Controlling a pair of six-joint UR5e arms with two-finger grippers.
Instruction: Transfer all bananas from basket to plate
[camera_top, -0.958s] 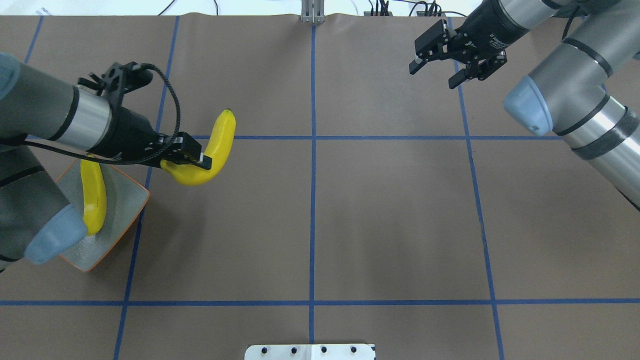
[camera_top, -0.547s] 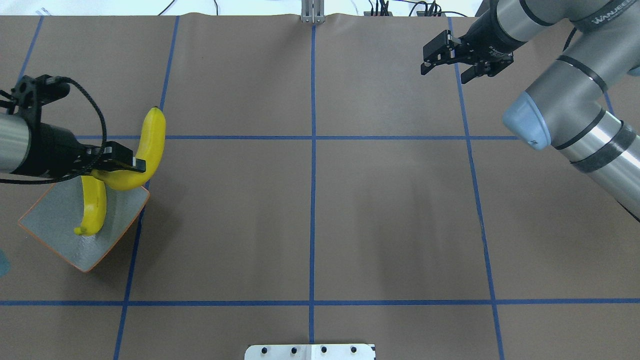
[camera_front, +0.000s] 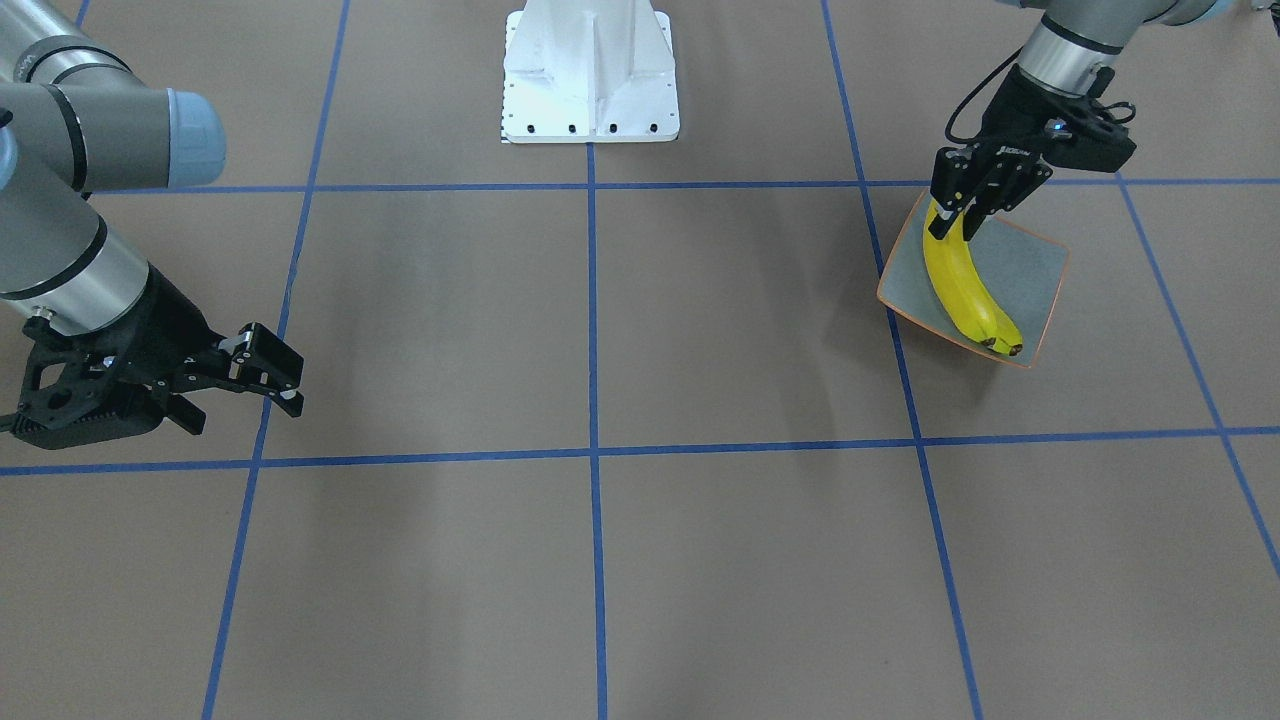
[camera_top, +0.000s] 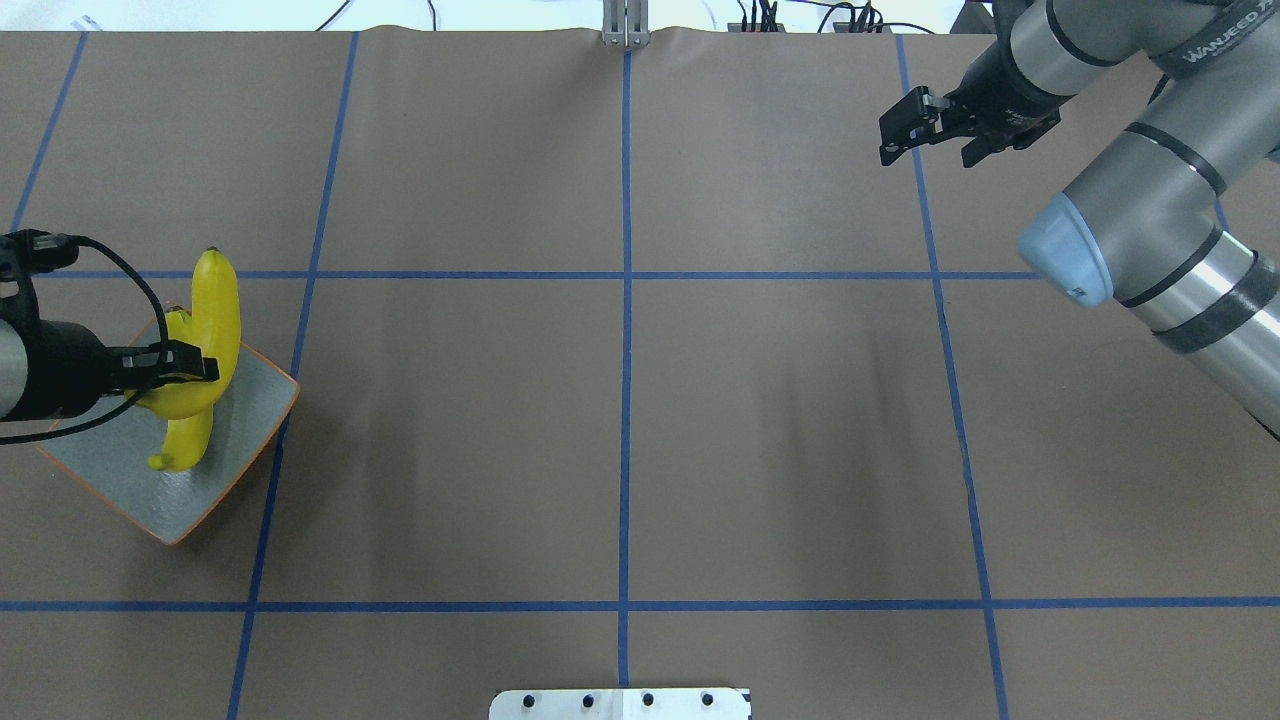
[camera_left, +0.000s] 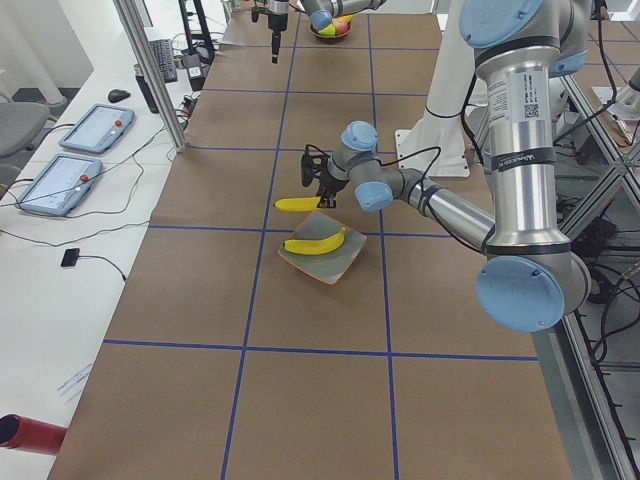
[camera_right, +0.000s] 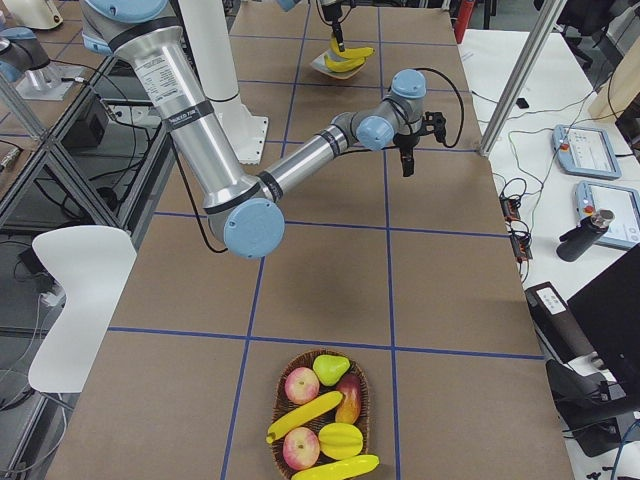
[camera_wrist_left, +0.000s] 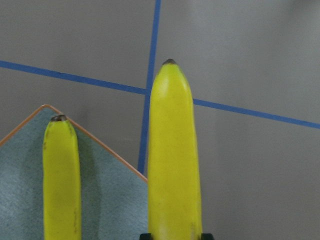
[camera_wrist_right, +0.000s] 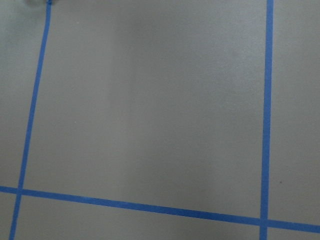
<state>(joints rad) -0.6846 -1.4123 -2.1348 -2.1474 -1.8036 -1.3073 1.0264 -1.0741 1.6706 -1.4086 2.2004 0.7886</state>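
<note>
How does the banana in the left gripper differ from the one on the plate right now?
The held banana is clamped by the left gripper; the plate banana lies free on the plate. The held banana's far tip pokes past the plate's rim over the table; the plate banana lies inside the rim. Both are bright yellow, curved, dark-tipped and point roughly the same way.

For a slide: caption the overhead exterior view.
Left gripper holds a bright yellow curved banana over the edge of a square, orange-rimmed grey-green plate bearing a second banana.
</note>
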